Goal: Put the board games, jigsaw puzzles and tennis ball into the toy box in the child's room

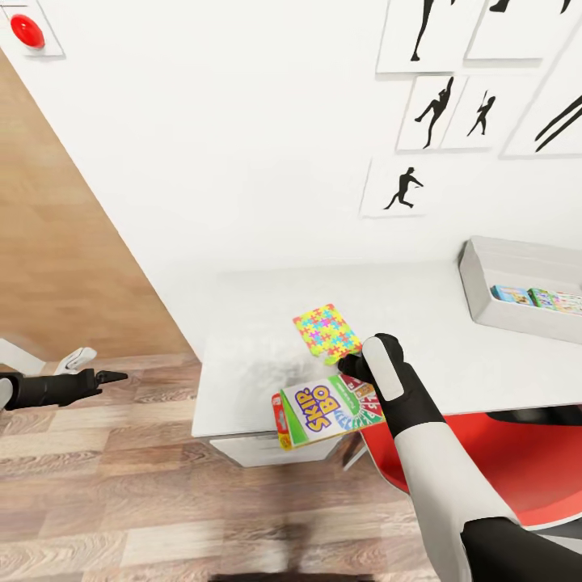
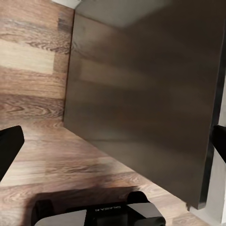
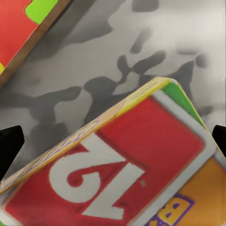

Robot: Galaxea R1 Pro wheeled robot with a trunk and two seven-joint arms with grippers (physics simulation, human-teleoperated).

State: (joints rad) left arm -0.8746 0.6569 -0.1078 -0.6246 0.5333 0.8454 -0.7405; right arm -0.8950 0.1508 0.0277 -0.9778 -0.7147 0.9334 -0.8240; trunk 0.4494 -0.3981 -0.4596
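Note:
The SKIP BO board game point(image 1: 322, 412) lies flat at the table's point(image 1: 259, 356) front edge, slightly overhanging it. Close behind it lies a jigsaw puzzle box point(image 1: 326, 332). My right gripper point(image 1: 354, 366) hovers between the two, just over the SKIP BO box's far end. In the right wrist view this gripper point(image 3: 113, 141) is open, with the board game point(image 3: 136, 165) close below its spread fingertips point(image 3: 9, 147). The grey toy box point(image 1: 485, 303) stands at the table's right and holds two small printed boxes point(image 1: 514, 295). My left gripper point(image 1: 109, 377) is open over the floor, far to the left.
A red chair point(image 1: 501, 465) is tucked under the table below my right arm. Baseball-player pictures point(image 1: 436, 109) hang on the white wall. The left wrist view looks at a dark brown panel point(image 2: 141, 103) standing on the wood-plank floor point(image 2: 33, 61).

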